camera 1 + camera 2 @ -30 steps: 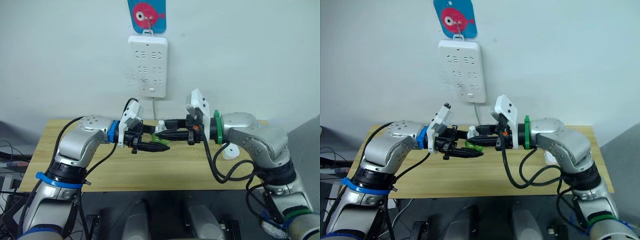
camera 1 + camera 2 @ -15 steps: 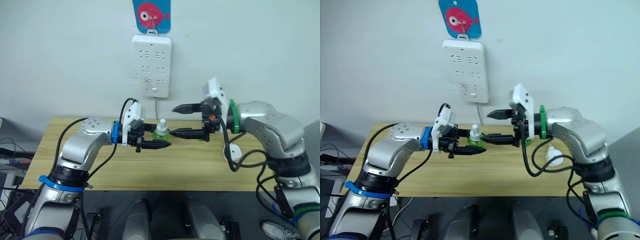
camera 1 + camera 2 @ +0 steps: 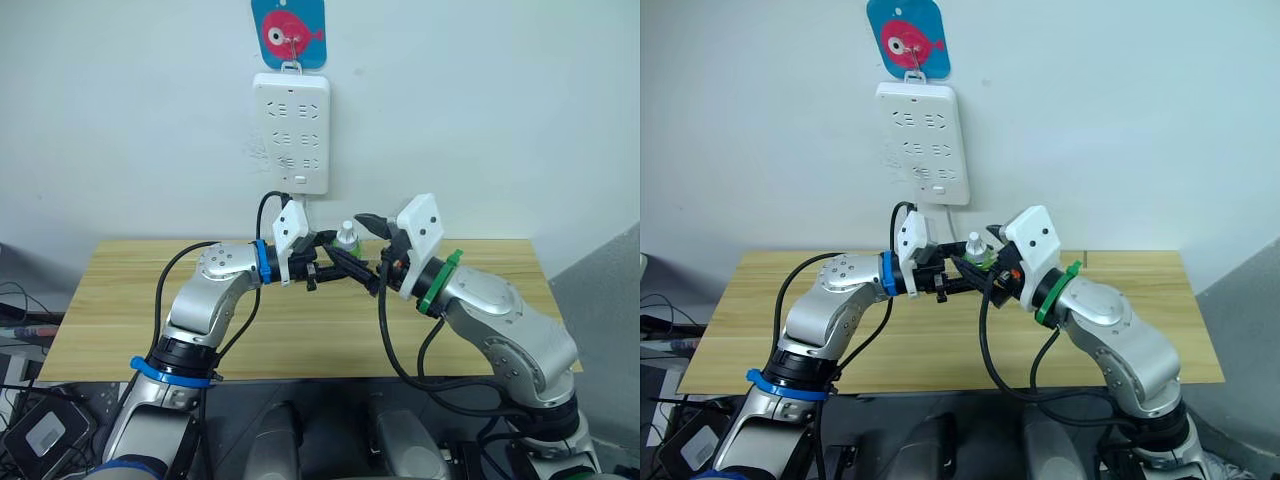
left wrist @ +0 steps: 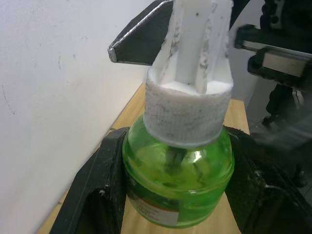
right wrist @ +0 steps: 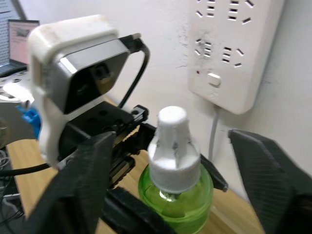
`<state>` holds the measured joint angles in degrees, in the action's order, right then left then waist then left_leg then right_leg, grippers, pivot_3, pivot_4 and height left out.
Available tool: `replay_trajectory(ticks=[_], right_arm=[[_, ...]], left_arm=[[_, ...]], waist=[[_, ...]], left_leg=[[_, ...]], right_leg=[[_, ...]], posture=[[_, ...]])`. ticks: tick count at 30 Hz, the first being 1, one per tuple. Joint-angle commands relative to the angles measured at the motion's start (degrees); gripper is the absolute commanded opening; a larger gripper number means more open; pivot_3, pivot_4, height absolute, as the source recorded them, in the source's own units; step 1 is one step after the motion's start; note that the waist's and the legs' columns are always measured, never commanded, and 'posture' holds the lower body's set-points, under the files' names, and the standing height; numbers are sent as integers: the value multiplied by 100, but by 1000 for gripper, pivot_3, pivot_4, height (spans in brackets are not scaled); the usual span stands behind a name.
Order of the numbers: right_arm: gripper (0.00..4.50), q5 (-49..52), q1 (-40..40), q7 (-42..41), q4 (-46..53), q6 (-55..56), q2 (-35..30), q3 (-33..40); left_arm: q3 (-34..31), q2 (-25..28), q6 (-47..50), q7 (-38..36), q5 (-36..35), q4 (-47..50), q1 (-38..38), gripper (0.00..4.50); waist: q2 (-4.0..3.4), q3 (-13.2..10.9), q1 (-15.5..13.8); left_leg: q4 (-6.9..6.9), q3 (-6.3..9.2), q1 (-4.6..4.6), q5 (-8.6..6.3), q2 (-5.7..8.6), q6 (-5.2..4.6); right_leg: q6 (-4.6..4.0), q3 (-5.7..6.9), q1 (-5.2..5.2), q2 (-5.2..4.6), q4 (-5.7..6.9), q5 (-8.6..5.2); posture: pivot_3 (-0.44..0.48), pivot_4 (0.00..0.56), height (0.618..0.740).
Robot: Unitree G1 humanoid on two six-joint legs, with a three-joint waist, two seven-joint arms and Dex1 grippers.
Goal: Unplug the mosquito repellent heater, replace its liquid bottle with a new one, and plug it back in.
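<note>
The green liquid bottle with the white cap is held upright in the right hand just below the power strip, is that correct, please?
Not quite: the left hand holds the green liquid bottle, as the left wrist view shows. The right hand is open around it. It is upright, just below the power strip.

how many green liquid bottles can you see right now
1. The green liquid bottle, white-capped, is clamped between the left gripper's fingers above the table, below the power strip. The open right gripper flanks it. Another could be hidden behind the arms.
</note>
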<state>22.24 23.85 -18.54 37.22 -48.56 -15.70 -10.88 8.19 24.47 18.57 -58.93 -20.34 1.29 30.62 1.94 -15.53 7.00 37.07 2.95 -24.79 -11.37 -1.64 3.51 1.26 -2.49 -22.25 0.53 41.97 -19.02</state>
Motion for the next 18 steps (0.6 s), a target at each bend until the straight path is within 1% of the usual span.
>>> replay_trajectory(ticks=[1, 4, 5, 7, 8, 9, 10, 11, 13, 15, 18], right_arm=[[2319, -60, 9, -107, 45, 309, -17, -58], [1159, 81, 8, -485, 39, 420, -132, -116], [996, 175, 41, -769, 0, 486, -233, -167], [1004, 294, 106, -1161, -93, 595, -363, -231], [1004, 434, 312, -1737, -339, 738, -538, -289], [1004, 520, 468, -2141, -535, 849, -653, -325], [1004, 688, 801, -2921, -992, 933, -859, -401], [1004, 849, 1087, -3525, -1392, 920, -1009, -449], [1004, 1029, 1763, -4621, -2284, 807, -1231, -618], [1004, 981, 2140, -5167, -2760, 900, -1306, -765], [1004, 800, 2436, -5593, -3004, 1099, -1368, -933]], left_arm=[[-3, -19, 24, 7, -93, 285, -19, 2289], [-23, 54, 125, -54, -143, 384, -50, 2289], [-45, 84, 192, -91, -196, 435, -61, 2289], [-69, 129, 288, -159, -266, 497, -70, 2289], [-51, 276, 363, -406, -379, 608, -103, 2289], [-35, 382, 409, -589, -455, 675, -120, 2289], [15, 586, 428, -883, -507, 750, -142, 2289], [53, 734, 436, -1078, -525, 783, -146, 2289], [109, 905, 396, -1279, -488, 725, -102, 2289], [135, 942, 355, -1349, -463, 681, -80, 2289], [159, 873, 331, -1314, -462, 743, -119, 2289]], waist=[[0, 0, -1], [0, 0, -3], [0, 0, -4], [0, 0, -6], [0, 0, 0], [0, 0, 1], [0, 0, 22], [-1, 0, 24], [-1, 0, 22], [-1, 1, -32], [-1, 1, -92]], left_leg=[[-1, 0, 0, 0, 1, 0], [-6, 2, -1, 0, -1, 0], [-6, 2, -1, 0, -1, 0], [-6, 2, -1, 0, -1, 0], [-5, 1, -1, 0, -1, 0], [-2, -1, -1, 0, -3, 0], [-4, -2, 2, 1, -4, -2], [-2, -4, 5, 2, -7, -2], [-4, -6, 8, 4, -6, -6], [-5, -4, 9, 5, -7, -8], [-8, 8, 1, 4, -9, -8]], right_leg=[[0, 1, 0, 0, 0, 0], [0, 4, -1, 1, 0, 0], [0, 6, -1, 1, 0, 0], [0, 6, 0, 1, 0, 0], [0, 6, 0, 1, 0, 0], [-1, 8, -1, 5, 0, 1], [-8, 10, -1, 9, 0, 5], [-10, 12, 0, 12, 0, 5], [-12, 17, 4, 15, -1, 7], [-13, 19, 4, 17, -1, 7], [-13, 19, 1, 16, -4, 7]], posture=[[-179, 181, 723], [-169, 180, 723], [-165, 180, 723], [-159, 180, 723], [-150, 181, 723], [-147, 182, 723], [-143, 184, 723], [-140, 184, 723], [-117, 183, 723], [-103, 180, 723], [-97, 179, 723]])
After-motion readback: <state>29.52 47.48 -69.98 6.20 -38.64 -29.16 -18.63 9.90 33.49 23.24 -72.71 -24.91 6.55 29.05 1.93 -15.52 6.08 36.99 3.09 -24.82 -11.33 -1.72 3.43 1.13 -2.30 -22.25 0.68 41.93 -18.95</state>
